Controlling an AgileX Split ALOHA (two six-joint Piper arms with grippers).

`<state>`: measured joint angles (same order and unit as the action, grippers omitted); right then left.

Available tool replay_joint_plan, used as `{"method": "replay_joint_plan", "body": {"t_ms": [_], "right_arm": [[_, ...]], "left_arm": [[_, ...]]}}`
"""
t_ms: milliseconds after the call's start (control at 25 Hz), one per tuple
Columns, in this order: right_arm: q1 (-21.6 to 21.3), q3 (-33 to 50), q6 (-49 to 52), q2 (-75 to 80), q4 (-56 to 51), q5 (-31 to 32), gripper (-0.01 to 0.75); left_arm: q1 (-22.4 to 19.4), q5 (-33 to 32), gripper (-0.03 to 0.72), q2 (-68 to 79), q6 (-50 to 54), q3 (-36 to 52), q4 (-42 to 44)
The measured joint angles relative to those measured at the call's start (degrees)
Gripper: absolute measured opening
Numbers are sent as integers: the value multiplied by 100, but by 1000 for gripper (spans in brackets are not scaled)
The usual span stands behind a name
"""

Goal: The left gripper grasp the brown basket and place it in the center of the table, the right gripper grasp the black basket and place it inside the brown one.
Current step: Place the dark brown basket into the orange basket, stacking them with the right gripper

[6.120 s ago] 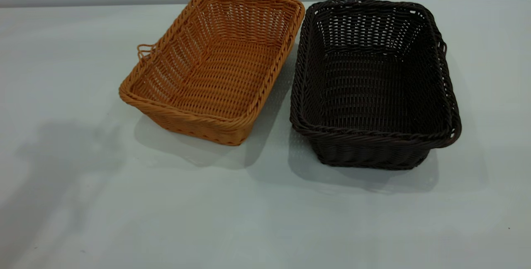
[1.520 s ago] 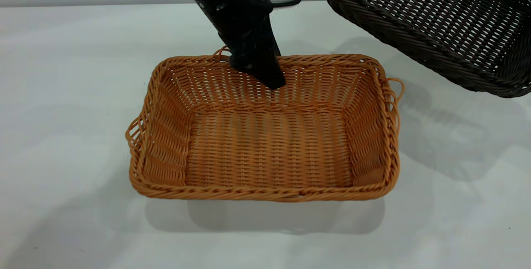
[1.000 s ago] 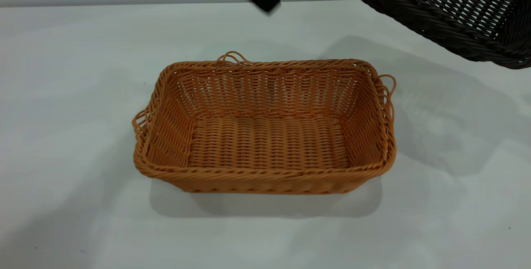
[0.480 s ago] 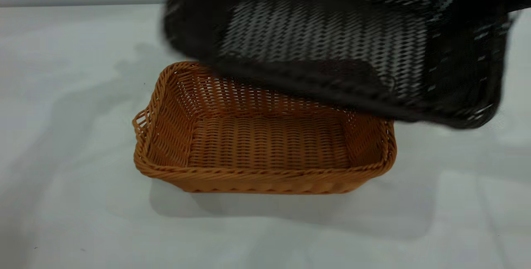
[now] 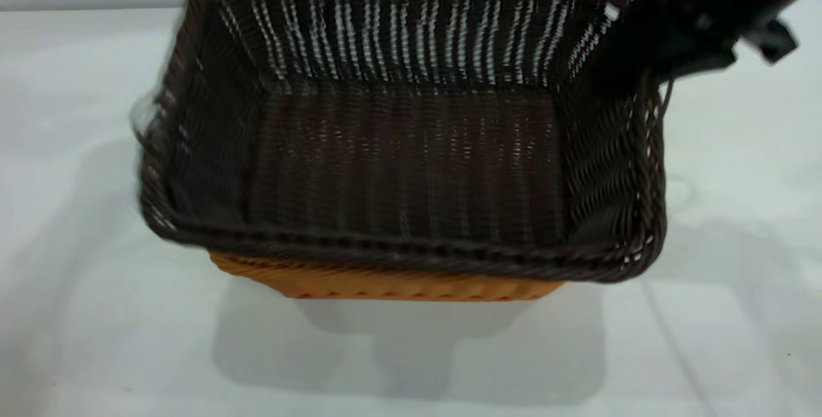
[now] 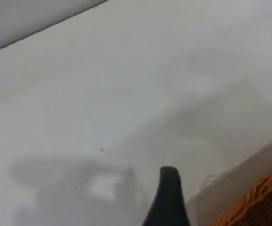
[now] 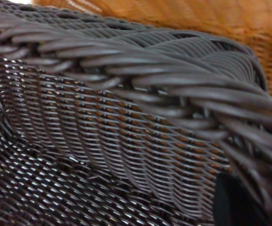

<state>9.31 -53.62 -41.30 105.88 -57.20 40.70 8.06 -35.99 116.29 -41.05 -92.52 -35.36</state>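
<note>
The black basket (image 5: 411,160) hangs level, directly over the brown basket (image 5: 385,285), and hides all of it but the near wall. Whether the two touch I cannot tell. My right gripper (image 5: 642,67) is shut on the black basket's far right rim. In the right wrist view the black weave (image 7: 126,132) fills the picture, one dark finger (image 7: 234,202) lies against its wall, and the brown basket (image 7: 173,14) shows beyond. My left gripper is out of the exterior view. Its wrist view shows one dark finger (image 6: 168,197) above bare table, beside a corner of the brown basket (image 6: 263,202).
The white table (image 5: 96,340) stretches bare around the two baskets on the left, front and right. A grey wall runs along the table's far edge. The baskets' shadow falls on the table in front of them.
The left gripper let go of the brown basket at the table's centre and rose out of the exterior view. The right gripper swung the black basket in from the upper right and lowered it over the brown one.
</note>
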Motion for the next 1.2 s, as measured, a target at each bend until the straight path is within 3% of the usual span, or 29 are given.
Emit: {"method": "replay_joint_plan", "body": {"t_ms": [680,800,1040,1200], "right_arm": [[0,-600,-18,937,45,-121,107],[0,-600,-65,937,32,-142,199],[-7,-600,-150,932,-49,-176,514],[-99,-632,-553,687,-43,-183,624]], "left_arm": [[0,-23,563,0,7,0,0],[0,-23,563,0,7,0,0],[0,-23,563,0,-3,0,0],[0,-23,563,-242,-16,0,115]]}}
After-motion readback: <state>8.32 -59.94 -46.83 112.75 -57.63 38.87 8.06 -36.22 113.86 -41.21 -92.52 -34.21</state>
